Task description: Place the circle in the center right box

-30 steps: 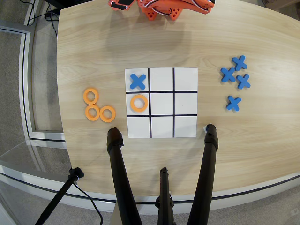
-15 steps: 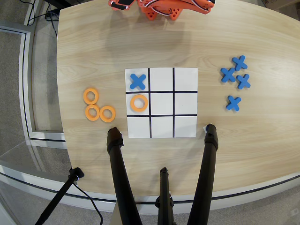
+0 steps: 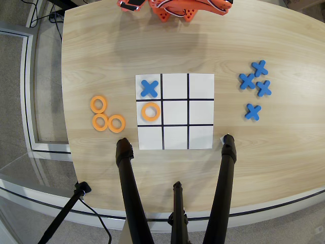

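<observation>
Orange plastic ring, flat with a round hole, lies in the overhead view inside the white middle-row cell of the grid sheet's left column, clear of its black lines. A blue X-shaped piece fills the cell above. Three more orange rings cluster left on bare wood. The orange arm sits at the table's top edge; I cannot tell how its pincer stands.
</observation>
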